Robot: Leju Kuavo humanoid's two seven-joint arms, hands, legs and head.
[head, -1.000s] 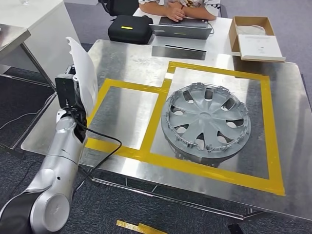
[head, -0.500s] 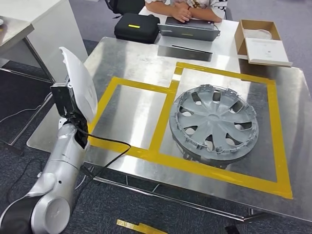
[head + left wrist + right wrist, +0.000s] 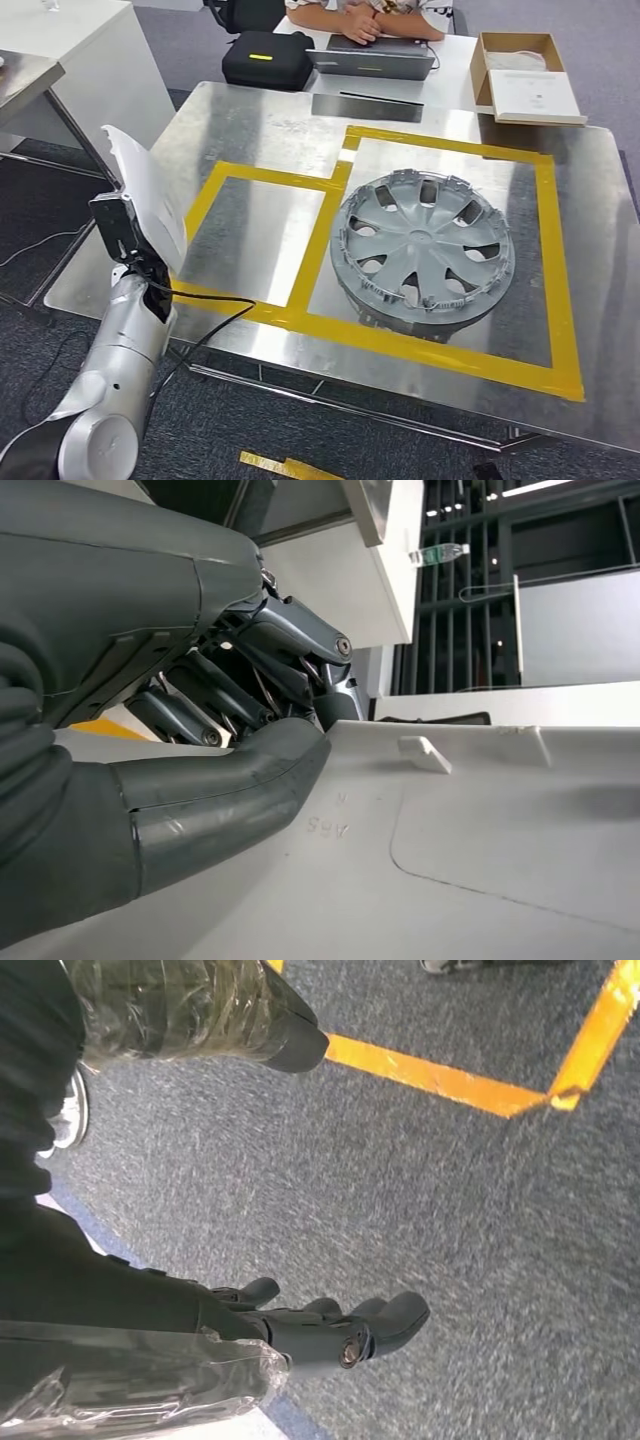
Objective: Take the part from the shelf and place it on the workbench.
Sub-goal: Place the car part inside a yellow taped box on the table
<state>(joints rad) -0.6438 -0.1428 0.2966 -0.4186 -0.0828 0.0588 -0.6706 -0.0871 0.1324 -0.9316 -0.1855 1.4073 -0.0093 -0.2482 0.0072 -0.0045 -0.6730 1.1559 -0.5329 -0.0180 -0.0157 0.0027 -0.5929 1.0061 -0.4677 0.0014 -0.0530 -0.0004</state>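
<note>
So the left hand (image 3: 226,750) has the white part (image 3: 147,195) in its grip: in the left wrist view the thick thumb lies flat along the panel's pale face and the darker fingers (image 3: 219,695) are curled round behind its edge. From the head view the part stands up on edge above the wrist, tilted a bit, over the left part of the bench's metal top. It isn't touching the bench as far as I can see.

The bench is shiny sheet metal with yellow tape (image 3: 317,250) marking two boxes side by side. The left box is bare metal, the right one has a grey wheel cover (image 3: 423,250) lying flat inside it. A black cable (image 3: 219,305) runs from the left wrist across the near corner of the bench.

At the far side there's a black case (image 3: 266,58), a laptop (image 3: 373,60) with a person's hands (image 3: 362,20) resting by it, and an open cardboard box (image 3: 521,75).

The right hand (image 3: 332,1325) hangs over the blue-grey carpet near a strip of orange floor tape (image 3: 453,1075), fingers stretched out fairly straight, holding nothing.
</note>
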